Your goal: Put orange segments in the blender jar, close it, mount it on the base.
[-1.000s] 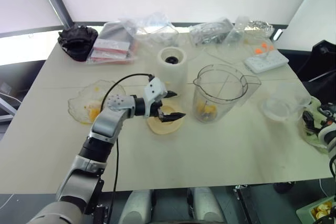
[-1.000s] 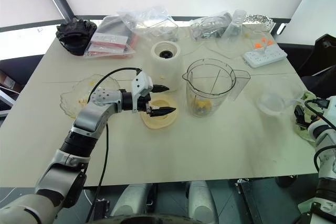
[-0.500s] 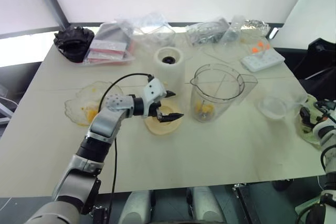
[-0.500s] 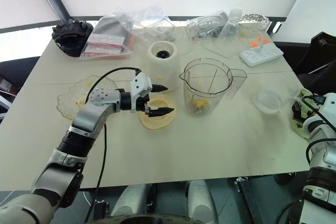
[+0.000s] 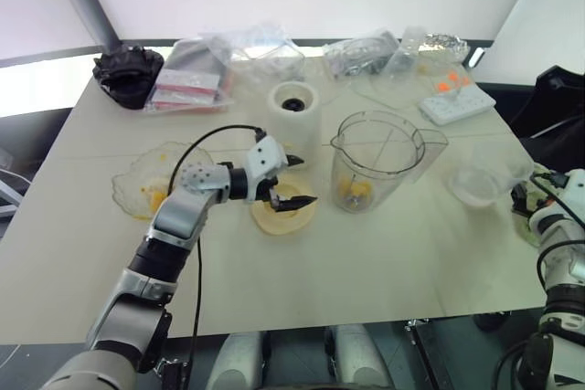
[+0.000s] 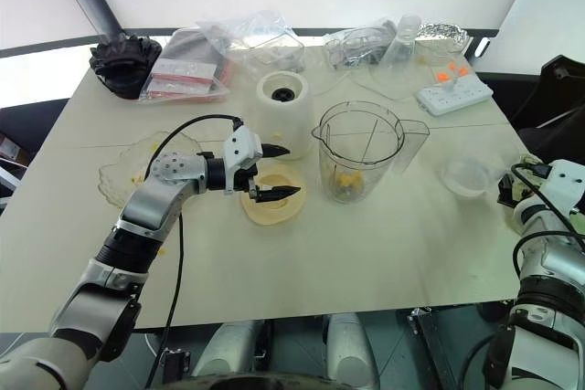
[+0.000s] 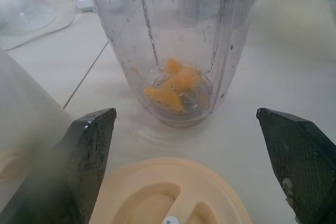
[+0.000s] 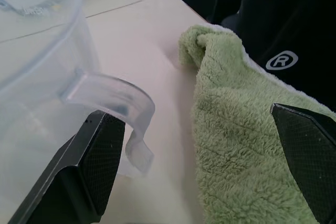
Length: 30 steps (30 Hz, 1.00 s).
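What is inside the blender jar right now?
Several orange segments lie at the bottom of the blender jar, around the small blade. The jar's top is open, with no lid on. Anything beneath the segments is hidden.

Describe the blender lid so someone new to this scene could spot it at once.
Start at the blender jar standing mid-table with orange segments at its bottom. Just to its left lies the lid, under the open left gripper. It is a flat cream disc, unlike the taller base behind it.

The robot's left arm reaches forward and bends inward, its left gripper [image 5: 291,182] with fingers spread wide apart, while the right gripper [image 8: 205,177], fingers also spread, sits far right.
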Each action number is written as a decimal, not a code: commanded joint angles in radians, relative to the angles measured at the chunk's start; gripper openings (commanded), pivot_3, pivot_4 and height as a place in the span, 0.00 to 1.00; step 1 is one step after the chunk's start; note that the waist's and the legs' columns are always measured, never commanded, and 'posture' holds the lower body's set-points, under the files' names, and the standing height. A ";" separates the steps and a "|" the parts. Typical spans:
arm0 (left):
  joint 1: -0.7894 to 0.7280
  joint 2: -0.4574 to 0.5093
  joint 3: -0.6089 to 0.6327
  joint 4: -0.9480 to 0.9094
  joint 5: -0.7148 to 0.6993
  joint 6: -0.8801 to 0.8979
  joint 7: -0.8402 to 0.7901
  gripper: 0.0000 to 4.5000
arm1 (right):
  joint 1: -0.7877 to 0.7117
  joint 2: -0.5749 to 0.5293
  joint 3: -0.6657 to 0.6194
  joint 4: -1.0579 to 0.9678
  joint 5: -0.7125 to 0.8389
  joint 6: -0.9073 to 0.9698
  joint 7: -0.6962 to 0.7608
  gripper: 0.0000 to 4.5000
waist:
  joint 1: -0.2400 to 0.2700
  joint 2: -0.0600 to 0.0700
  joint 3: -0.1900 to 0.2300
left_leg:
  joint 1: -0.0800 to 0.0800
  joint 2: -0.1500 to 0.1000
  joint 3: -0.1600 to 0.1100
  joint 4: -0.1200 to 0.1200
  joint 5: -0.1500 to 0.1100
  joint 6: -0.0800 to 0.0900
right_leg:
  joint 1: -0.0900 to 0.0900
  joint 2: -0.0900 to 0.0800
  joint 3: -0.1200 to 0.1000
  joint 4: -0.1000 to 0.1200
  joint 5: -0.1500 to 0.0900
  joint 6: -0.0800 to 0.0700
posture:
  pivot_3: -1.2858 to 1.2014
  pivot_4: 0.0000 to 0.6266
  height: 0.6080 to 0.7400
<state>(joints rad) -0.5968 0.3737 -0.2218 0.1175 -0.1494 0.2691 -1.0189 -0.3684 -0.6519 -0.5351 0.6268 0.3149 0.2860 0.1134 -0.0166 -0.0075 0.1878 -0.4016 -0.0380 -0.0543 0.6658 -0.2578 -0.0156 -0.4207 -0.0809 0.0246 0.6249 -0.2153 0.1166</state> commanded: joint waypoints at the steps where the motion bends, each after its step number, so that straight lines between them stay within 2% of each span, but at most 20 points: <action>1: -0.018 0.002 0.001 -0.001 0.003 -0.029 0.008 1.00 | -0.030 -0.006 0.000 0.009 -0.014 -0.044 -0.006 0.82 | 0.000 0.000 0.000 | 0.000 0.000 0.000 0.000 0.000 0.000 | 0.000 0.000 0.000 0.000 0.000 0.000 | 0.52 0.24 1.00; 8: -0.017 0.000 0.002 0.007 0.006 -0.039 0.009 1.00 | -0.039 0.006 0.013 0.024 -0.014 -0.063 -0.001 0.01 | 0.002 0.000 0.000 | 0.000 0.000 0.000 0.000 0.000 0.000 | 0.000 0.000 0.000 0.000 0.000 0.000 | 0.52 0.24 1.00; 15: -0.023 -0.002 -0.005 -0.008 0.014 -0.048 0.012 1.00 | -0.024 0.020 0.012 0.015 -0.008 -0.072 0.004 0.01 | 0.002 0.000 0.000 | 0.010 0.000 -0.002 -0.003 0.000 0.000 | 0.012 0.000 -0.002 -0.006 -0.001 -0.001 | 0.52 0.24 1.00; 30: -0.035 -0.013 -0.001 -0.017 -0.003 -0.011 0.021 1.00 | 0.008 0.066 0.008 -0.056 0.018 -0.077 0.006 0.01 | -0.002 0.000 0.000 | 0.011 0.000 -0.003 -0.003 0.000 0.000 | 0.013 0.000 -0.001 -0.007 -0.001 -0.001 | 0.52 0.24 1.00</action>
<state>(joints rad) -0.6055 0.3653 -0.2225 0.1404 -0.1401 0.2567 -1.0006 -0.3696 -0.5958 -0.5220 0.5932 0.3291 0.2036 0.1216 -0.0186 -0.0076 0.1881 -0.3909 -0.0376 -0.0571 0.6628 -0.2579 -0.0154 -0.4081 -0.0807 0.0236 0.6183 -0.2162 0.1157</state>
